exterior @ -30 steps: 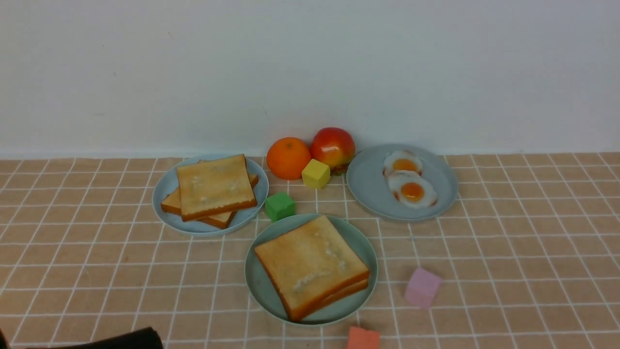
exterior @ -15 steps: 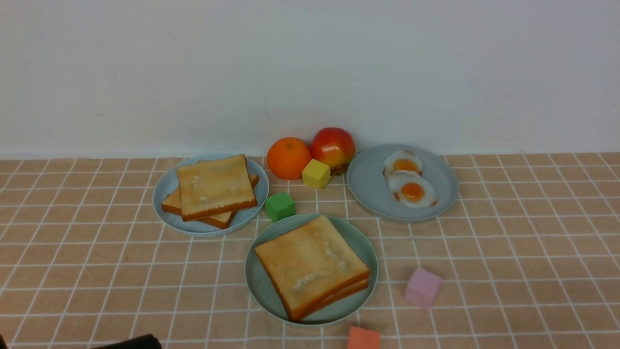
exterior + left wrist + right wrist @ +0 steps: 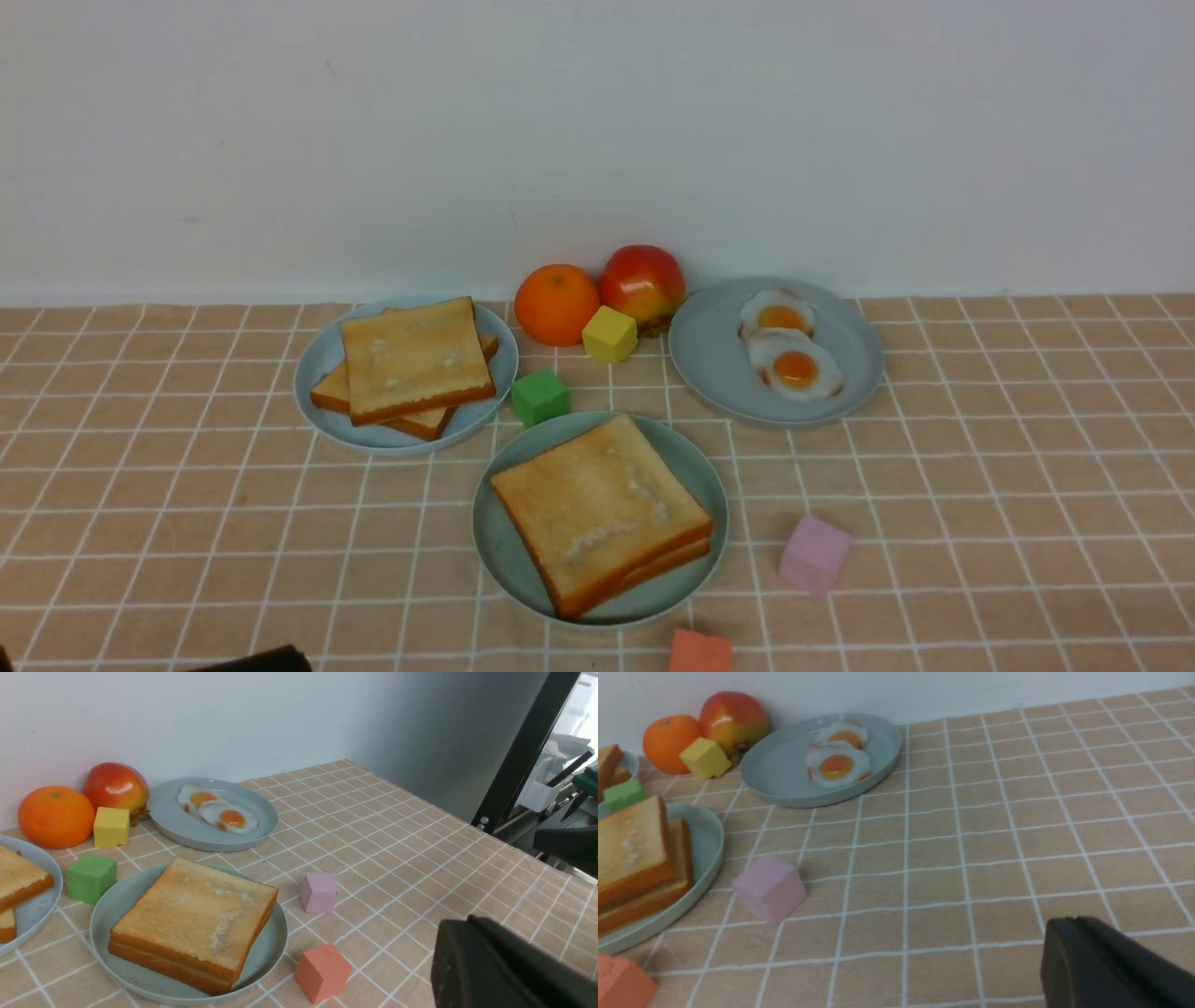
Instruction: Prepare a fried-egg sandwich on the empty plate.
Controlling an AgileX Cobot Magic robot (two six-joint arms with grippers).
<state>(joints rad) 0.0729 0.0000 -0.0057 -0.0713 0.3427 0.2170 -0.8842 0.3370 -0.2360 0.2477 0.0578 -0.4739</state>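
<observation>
Judging by the 2 stacked toast slices [image 3: 599,515] on the mint-green plate [image 3: 499,551], the sandwich looks assembled, any egg hidden. Both end effectors are closed, empty and withdrawn; keep them clear of the plate.

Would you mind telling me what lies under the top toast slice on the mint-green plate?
Under the top toast slice on the mint-green plate, a second toast slice shows at the edges. Whether an egg lies between them cannot be seen; the top slice covers it.
</observation>
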